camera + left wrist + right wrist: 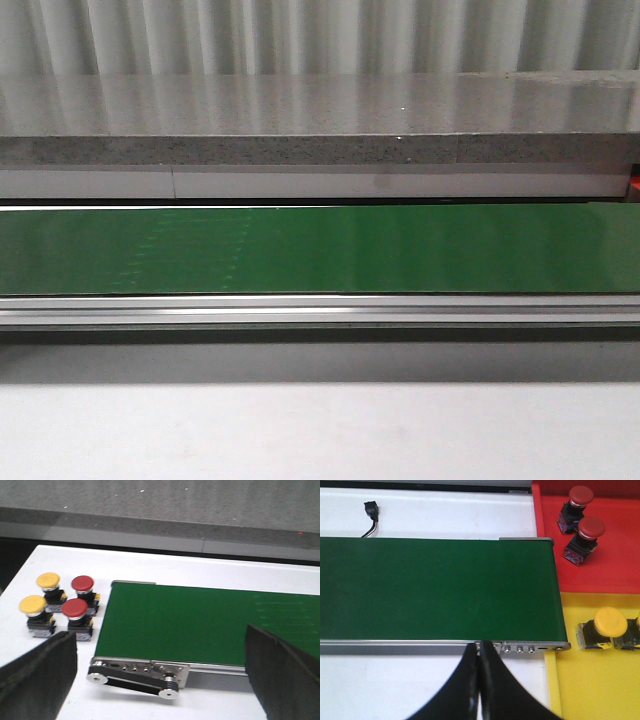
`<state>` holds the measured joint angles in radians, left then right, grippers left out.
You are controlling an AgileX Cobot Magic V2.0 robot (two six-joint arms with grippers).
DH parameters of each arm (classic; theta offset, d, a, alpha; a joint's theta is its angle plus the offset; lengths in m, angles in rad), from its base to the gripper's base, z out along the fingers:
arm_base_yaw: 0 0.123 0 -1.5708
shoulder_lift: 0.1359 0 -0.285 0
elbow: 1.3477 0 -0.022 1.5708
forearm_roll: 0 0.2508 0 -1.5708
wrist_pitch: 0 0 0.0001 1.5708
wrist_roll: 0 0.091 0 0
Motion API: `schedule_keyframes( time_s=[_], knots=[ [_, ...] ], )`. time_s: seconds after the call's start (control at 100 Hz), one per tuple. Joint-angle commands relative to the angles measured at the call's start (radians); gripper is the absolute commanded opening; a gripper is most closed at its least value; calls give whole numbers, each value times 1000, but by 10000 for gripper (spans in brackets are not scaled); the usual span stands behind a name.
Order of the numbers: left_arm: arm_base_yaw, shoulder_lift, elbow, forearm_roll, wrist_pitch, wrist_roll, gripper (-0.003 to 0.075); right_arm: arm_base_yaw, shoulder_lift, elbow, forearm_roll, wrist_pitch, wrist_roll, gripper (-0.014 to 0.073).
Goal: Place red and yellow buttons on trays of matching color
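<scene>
Both arms hang over the conveyor with nothing in hand, so this reads as a pause between picks. At the left end of the green conveyor belt (pixel 200 625), four push buttons wait on the white tabletop (pixel 200 567): two yellow buttons (pixel 48 581) (pixel 32 605) and two red buttons (pixel 82 583) (pixel 75 608), bunched close together just beside the belt's end roller. The left claw (pixel 160 675) has its fingers spread wide apart, empty, poised above that corner. Over at the far end, the red tray (pixel 620 565) already carries two red-capped buttons (pixel 581 496) (pixel 590 528), and the yellow tray (pixel 590 680) below it holds a yellow-capped button (pixel 610 622) with another just cut off at the frame's edge. The right claw (pixel 479 680) has its fingers pressed together, holding nothing, hovering at the belt's near rail. My read: the next move is the left claw dropping onto one button and setting it on the belt. The catch is how tightly the four sit; the fingers need to straddle one cap without nudging its neighbours. A small black connector (pixel 370 509) on a lead lies on the tabletop beyond the belt, well clear.
</scene>
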<state>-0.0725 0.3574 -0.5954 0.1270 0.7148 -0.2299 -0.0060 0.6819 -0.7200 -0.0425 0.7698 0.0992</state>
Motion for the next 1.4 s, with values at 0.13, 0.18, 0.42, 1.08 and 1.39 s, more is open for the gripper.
schedule_keyframes(
  time_s=[0.13,0.18,0.42,1.08,1.39],
  knots=[
    [22,196,-38,191,-81,-274,649,2,-5,-25,-8,-57,-10,-67],
    [29,254,-51,204,-95,-291,649,2,-5,-25,-8,-57,-10,-67],
    [104,551,-156,202,-181,-332,649,2,-5,-25,-8,-57,-10,-67],
    [287,1129,-389,111,-252,-336,649,2,-5,-25,-8,-57,-10,-67],
    [330,1228,-411,85,-336,-336,649,2,-5,-25,-8,-57,-10,-67]
  ],
)
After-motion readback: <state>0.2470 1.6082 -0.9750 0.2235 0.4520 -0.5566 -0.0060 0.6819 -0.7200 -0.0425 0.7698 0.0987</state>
